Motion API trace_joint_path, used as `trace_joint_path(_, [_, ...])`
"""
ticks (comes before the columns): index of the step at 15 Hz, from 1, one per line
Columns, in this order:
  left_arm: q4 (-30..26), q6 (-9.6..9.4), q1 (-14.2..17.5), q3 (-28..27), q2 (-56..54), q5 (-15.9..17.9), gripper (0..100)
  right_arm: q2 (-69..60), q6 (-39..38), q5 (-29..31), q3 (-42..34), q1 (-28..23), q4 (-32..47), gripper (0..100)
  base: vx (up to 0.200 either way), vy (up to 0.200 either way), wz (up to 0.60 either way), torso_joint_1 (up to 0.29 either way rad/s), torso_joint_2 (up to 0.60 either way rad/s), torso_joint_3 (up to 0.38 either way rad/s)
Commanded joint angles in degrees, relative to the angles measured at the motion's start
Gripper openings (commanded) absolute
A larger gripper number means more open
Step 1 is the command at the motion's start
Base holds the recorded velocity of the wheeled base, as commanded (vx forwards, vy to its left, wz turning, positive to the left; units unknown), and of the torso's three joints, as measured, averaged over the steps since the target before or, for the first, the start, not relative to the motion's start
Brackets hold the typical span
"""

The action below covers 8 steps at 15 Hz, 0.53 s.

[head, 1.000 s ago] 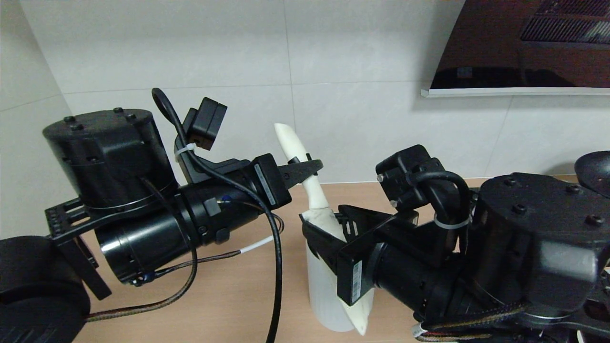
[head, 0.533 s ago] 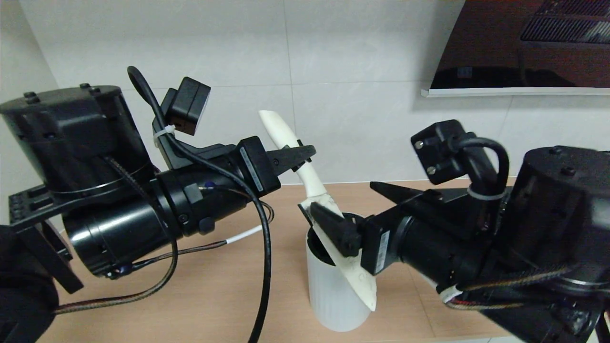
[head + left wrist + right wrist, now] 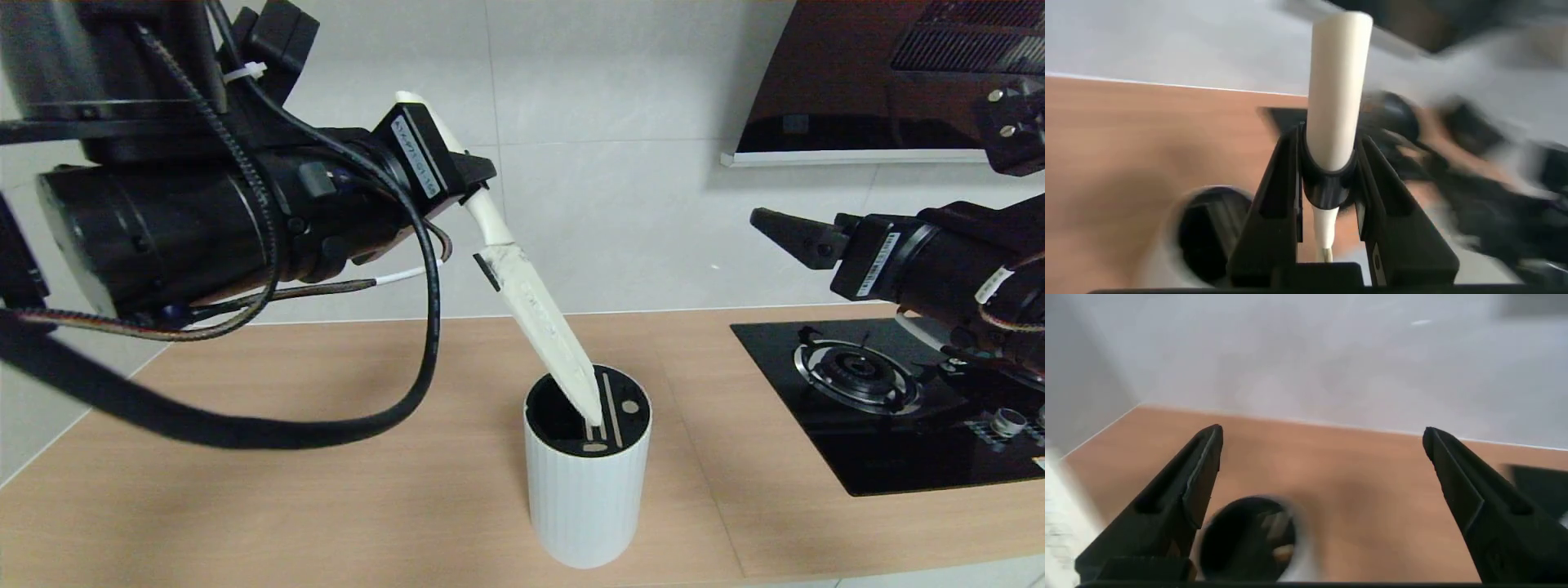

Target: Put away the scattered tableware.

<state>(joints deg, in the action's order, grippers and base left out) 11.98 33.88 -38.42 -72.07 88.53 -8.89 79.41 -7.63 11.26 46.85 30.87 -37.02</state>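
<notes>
The left gripper (image 3: 478, 175) hangs high on the left, clamped on the handle of the white knife (image 3: 535, 314). The blade slants down and right, and its tip is still clear of the black top of the white ribbed holder (image 3: 588, 498), which stands on the worktop (image 3: 326, 457). The tip only lines up in the head view with the narrow slots, beside the wider dark opening; it has not entered a slot. What lies deeper inside the holder is too dark to make out. The likely trouble is the slant: pushed down at this angle, the tip could jam on the insert, skid off, or tip the unsupported holder. The right gripper (image 3: 1321, 434) is spread wide and empty, well to the right above the hob (image 3: 865, 425).
</notes>
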Motion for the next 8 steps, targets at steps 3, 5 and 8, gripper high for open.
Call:
trace_joint_path(3, [0.6,-7.95,-1.5,-0.5,4.8,-15.0,0,0.7,-0.1,-0.1,-0.4,-1.5,0.1,100,0.000,0.000,0.00,0.000,0.00,0.000])
trace_joint_path(5, [3.3,-9.88,-3.9,-0.5,6.1,-19.6,0,0.8,-0.1,-0.1,-0.4,-1.5,0.1,100,0.000,0.000,0.00,0.000,0.00,0.000])
trace_joint_path(8, [8.2,-13.93,-6.8,1.0,8.2,-26.1,0,0.8,-0.1,-0.1,-0.8,-1.5,0.1,100,0.000,0.000,0.00,0.000,0.00,0.000])
